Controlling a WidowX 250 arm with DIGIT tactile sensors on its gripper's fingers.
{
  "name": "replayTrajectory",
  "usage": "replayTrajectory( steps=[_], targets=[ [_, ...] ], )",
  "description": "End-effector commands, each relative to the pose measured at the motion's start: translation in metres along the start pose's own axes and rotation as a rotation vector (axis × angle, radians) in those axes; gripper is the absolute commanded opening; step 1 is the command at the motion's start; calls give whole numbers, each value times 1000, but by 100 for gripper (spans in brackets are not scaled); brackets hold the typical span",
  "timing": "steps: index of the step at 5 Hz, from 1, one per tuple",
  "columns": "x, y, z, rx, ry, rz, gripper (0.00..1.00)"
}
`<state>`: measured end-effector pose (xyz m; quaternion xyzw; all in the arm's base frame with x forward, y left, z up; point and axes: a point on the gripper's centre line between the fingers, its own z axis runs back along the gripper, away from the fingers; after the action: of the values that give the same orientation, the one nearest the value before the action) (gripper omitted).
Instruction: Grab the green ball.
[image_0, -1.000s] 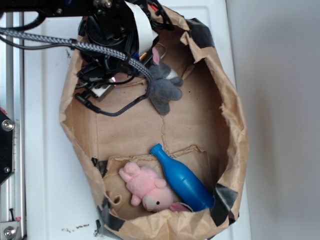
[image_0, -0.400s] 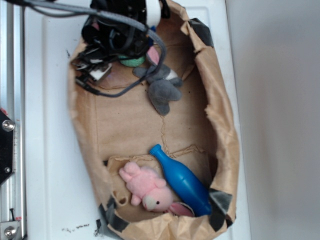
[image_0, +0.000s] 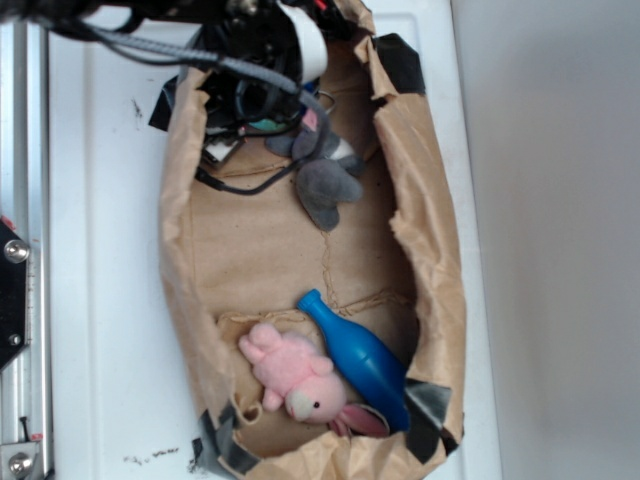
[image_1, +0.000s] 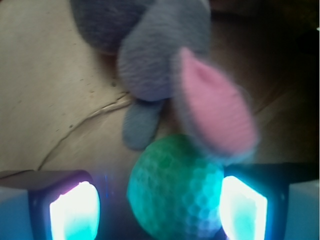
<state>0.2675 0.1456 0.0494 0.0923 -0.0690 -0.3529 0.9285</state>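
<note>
The approach looks done and the squeeze does not: in the wrist view the green ball (image_1: 175, 187) sits between the two lit pads of the gripper (image_1: 159, 209), pressed up against or very near the right pad (image_1: 242, 207) while a clear gap shows between it and the left pad (image_1: 75, 210); so the jaws stand apart around the ball, not clamped on it. Just beyond the ball lies the grey plush bunny (image_1: 150, 55), its pink ear (image_1: 212, 107) drooping over the ball's far right edge — close enough that the ear could be pinched along with it. From the exterior view only a sliver of the ball's mint green (image_0: 262, 127) peeks out under the arm and its cables at the far end of the brown paper bag (image_0: 420, 250); the bunny's body (image_0: 322, 175) is just to its right. The pink plush bunny (image_0: 295, 375) and the blue bottle (image_0: 355, 355) lie well apart at the near end — no concern. What is left, I judge: close the jaws and lift.
</note>
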Motion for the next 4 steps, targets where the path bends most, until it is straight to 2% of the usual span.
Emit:
replayTrajectory(
  steps=[1, 3, 4],
  targets=[
    [14, 21, 2, 40, 1, 55, 0],
    [13, 22, 14, 42, -9, 80, 0],
    [15, 24, 45, 43, -122, 88, 0]
  ],
)
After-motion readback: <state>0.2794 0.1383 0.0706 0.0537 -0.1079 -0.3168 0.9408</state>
